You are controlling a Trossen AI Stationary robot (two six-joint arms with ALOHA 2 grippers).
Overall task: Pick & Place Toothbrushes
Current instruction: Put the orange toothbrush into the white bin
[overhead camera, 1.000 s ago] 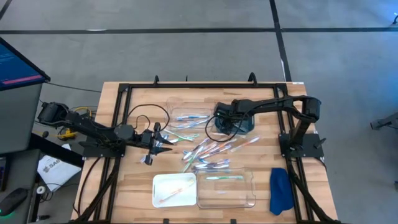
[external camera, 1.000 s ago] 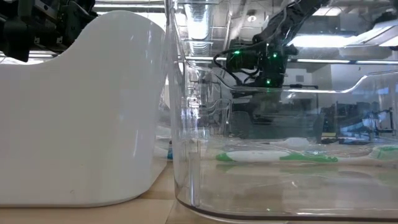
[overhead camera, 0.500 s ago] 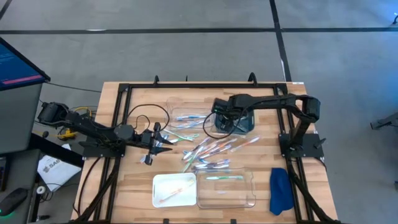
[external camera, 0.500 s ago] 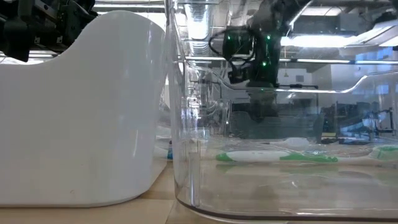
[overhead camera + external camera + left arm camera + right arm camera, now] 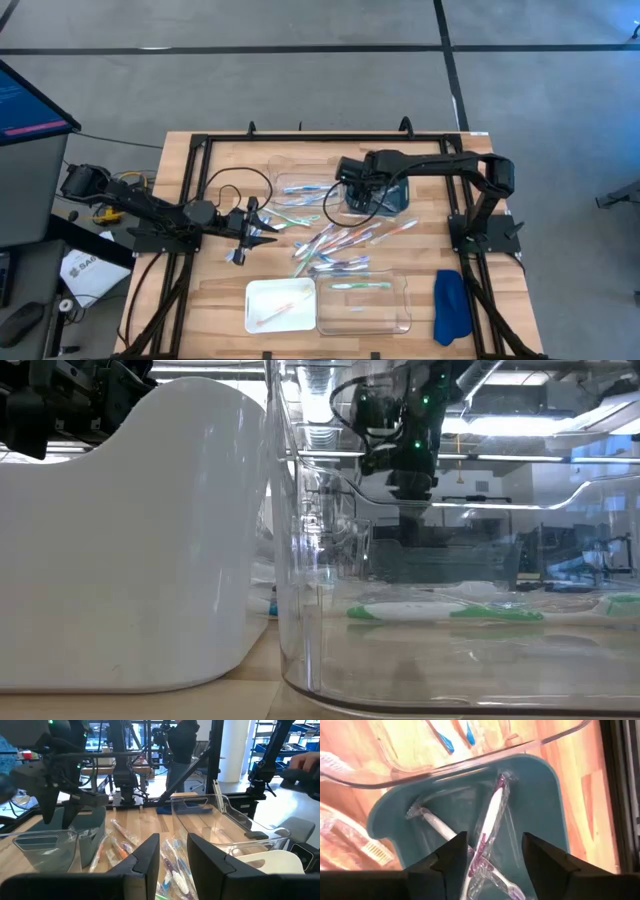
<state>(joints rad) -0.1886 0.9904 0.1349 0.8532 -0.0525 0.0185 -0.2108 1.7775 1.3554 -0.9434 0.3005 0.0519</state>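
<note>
1. The right gripper hangs open-jawed over the teal tray, where two wrapped toothbrushes lie.
2. The drop looks done; next it must fetch another from the table's pile.
3. The left gripper waits beside the pile, its fingers parted and empty.

a wooden table is carrying loose toothbrushes mid-board, a white tray, two clear trays, a teal tray and a blue cloth.

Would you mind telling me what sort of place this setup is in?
Probably a robotics lab or workshop: a wooden table framed by black rails on a grey concrete floor, a monitor beside it, and shelving behind.
</note>
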